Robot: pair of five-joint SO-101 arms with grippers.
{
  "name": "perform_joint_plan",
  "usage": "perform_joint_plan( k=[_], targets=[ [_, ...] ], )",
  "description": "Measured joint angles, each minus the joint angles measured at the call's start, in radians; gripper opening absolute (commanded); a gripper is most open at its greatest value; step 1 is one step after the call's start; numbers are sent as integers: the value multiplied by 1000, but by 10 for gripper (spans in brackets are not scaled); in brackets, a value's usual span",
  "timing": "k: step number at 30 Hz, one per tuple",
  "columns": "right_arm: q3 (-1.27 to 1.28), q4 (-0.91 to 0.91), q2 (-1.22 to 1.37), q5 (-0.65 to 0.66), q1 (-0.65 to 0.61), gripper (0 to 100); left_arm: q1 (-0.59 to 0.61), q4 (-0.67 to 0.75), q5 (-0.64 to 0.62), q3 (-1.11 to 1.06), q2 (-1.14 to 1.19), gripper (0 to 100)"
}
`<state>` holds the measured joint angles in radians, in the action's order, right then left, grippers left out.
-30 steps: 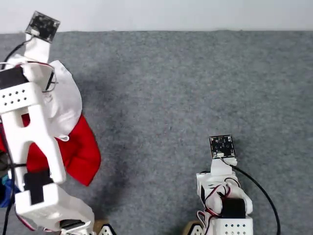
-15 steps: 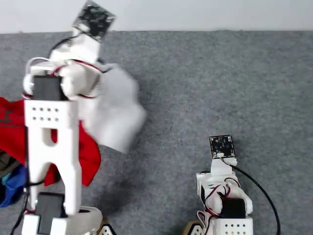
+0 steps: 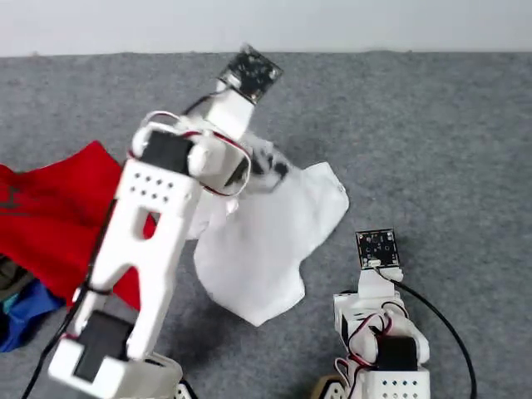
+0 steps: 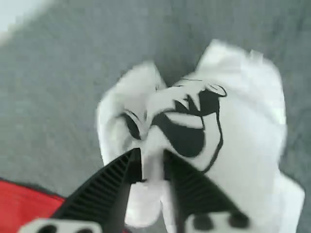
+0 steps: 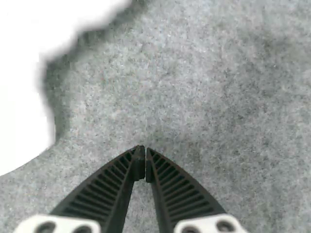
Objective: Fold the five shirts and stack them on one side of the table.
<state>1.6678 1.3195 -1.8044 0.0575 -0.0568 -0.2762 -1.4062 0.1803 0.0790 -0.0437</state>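
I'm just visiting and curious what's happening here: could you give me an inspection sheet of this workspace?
Surface: grey felt-like tabletop.
Job's things: white shirt with black print, unfolded, mid-table; red shirt and blue cloth heaped on the left arm's side.
Clutter: nothing seen.
Claws: left claw opening to let go of the white shirt; right claw shut, holding nothing.
Cables: black cable looping by the right arm; wires on the left arm's wrist.
Surroundings: pale wall beyond the far edge.

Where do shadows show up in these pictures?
Right wrist view: a dark shadow rims the white shirt where it lies on the grey mat. Left wrist view: shadow sits in the gap between the shirt's bunched lobes. High view: the light is soft and even, with no glare.
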Motion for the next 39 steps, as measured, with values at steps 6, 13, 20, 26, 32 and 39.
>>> perform_joint_plan(
  k=[6, 13, 20, 26, 32, 39],
  targets=[
    [0, 0, 0, 0, 0, 9, -2, -120, 0, 9, 44, 198],
    [0, 0, 0, 0, 0, 9, -35, -295, 2, 49, -26, 196],
    [0, 0, 0, 0, 0, 9, -75, -321, 49, -83, -158, 196],
    [0, 0, 0, 0, 0, 9, -157, -319, 64, -367, -180, 196],
    [0, 0, 0, 0, 0, 9, -232, -172, 66, -618, -167, 199],
    [0, 0, 0, 0, 0, 9, -242, 41, 64, -758, -35, 200]
  ],
)
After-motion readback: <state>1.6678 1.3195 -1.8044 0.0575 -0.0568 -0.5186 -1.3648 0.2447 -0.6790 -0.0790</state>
